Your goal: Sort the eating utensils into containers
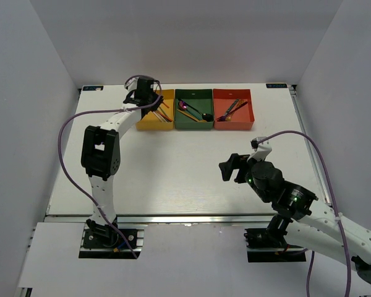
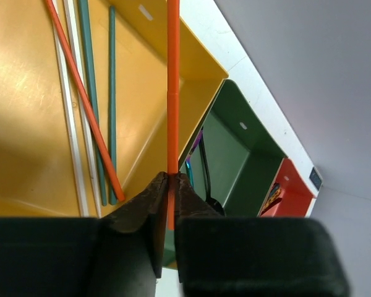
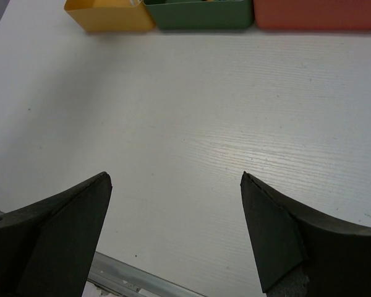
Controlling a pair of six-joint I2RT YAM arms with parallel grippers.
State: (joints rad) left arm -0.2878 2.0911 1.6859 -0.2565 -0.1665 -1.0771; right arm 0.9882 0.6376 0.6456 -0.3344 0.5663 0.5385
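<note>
Where left gripper point(image 2: 168, 185) hangs over yellow-orange square tray point(image 2: 25, 124), thin orange-red chopstick point(image 2: 172, 74) points straight ahead between its jaws; gripped or loose, cannot tell.

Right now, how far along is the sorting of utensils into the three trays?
Done: chopsticks lie in the yellow tray, spoons in the green tray, more pieces in the red tray. In hand: the left claw pinches an orange chopstick over the yellow tray. Left: apparently just dropping it; the table shows no loose utensil, and the right claw hangs open.
</note>
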